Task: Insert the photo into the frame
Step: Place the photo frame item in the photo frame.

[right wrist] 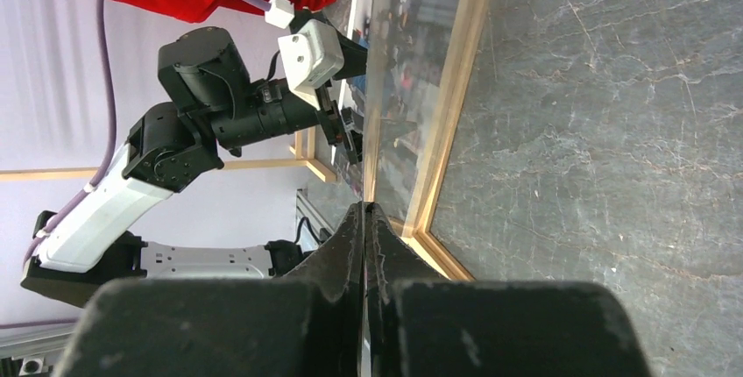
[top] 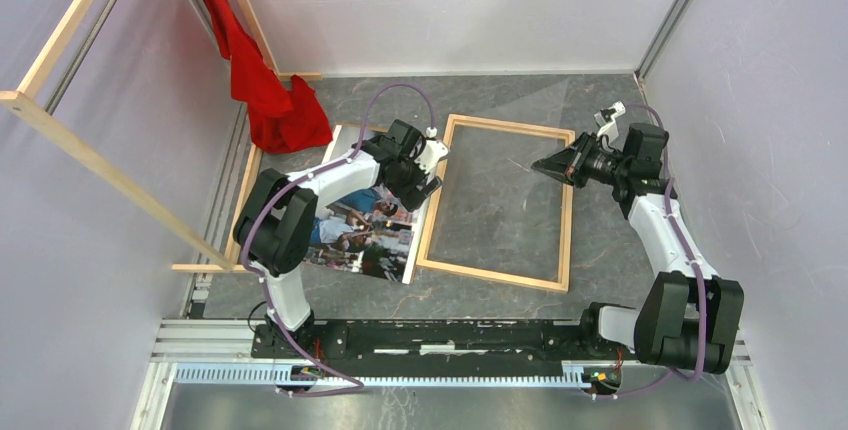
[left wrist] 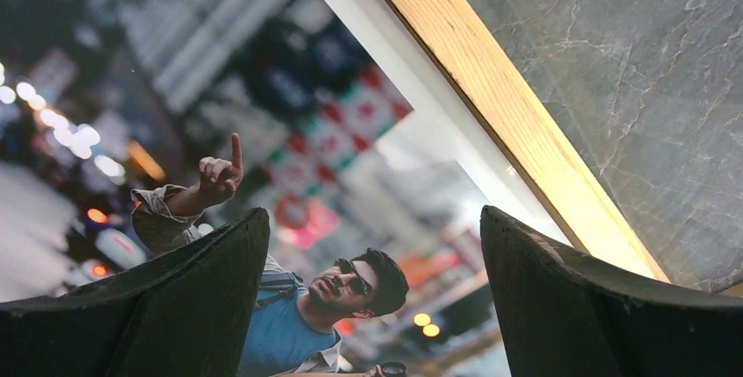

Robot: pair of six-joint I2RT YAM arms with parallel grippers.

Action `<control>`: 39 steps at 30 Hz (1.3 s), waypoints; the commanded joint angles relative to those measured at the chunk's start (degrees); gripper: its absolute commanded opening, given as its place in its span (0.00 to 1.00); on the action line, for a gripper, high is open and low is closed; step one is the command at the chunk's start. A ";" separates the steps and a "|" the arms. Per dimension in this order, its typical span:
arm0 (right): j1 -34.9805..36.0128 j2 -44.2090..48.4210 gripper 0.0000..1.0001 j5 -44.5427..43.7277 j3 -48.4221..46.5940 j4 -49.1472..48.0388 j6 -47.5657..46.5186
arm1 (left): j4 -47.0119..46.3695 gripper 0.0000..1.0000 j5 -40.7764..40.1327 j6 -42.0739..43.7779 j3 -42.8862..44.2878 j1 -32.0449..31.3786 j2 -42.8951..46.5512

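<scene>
Hovering released over the photo [top: 365,235], left hand [top: 432,174] is nearer, the frame [top: 490,275] lying just right, right hand [top: 540,164] clenched.

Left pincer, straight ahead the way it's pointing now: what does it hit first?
Most likely the photo, lying face up beside a rail of the frame; the open left pincer points down onto it.

You see a grey marbled surface [top: 600,250]. A light-wood frame [top: 510,127] lies flat near its middle. A colour photo [top: 365,240] lies face up just beside the frame's left rail. A red cloth [top: 285,115] bunches at the far left
</scene>
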State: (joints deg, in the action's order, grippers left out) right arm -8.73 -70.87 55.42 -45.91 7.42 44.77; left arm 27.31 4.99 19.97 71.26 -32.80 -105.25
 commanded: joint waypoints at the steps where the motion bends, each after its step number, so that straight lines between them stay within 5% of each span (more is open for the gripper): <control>1: 0.38 1.66 0.00 1.79 -0.92 -4.26 1.99 | -0.58 0.95 1.73 -2.48 1.08 -0.16 2.60; 28: 1.95 -7.67 0.00 4.22 -7.42 -2.06 -3.73 | -1.04 0.95 0.69 -2.26 0.29 -0.16 2.42; 39: 2.75 -4.33 0.00 4.14 -5.25 -3.51 -1.93 | -1.33 0.95 0.70 -2.28 0.09 -0.16 2.47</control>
State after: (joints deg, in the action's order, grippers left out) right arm -6.39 -77.73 58.26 -50.87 5.26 42.81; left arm 27.22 5.06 19.94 71.22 -32.86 -105.25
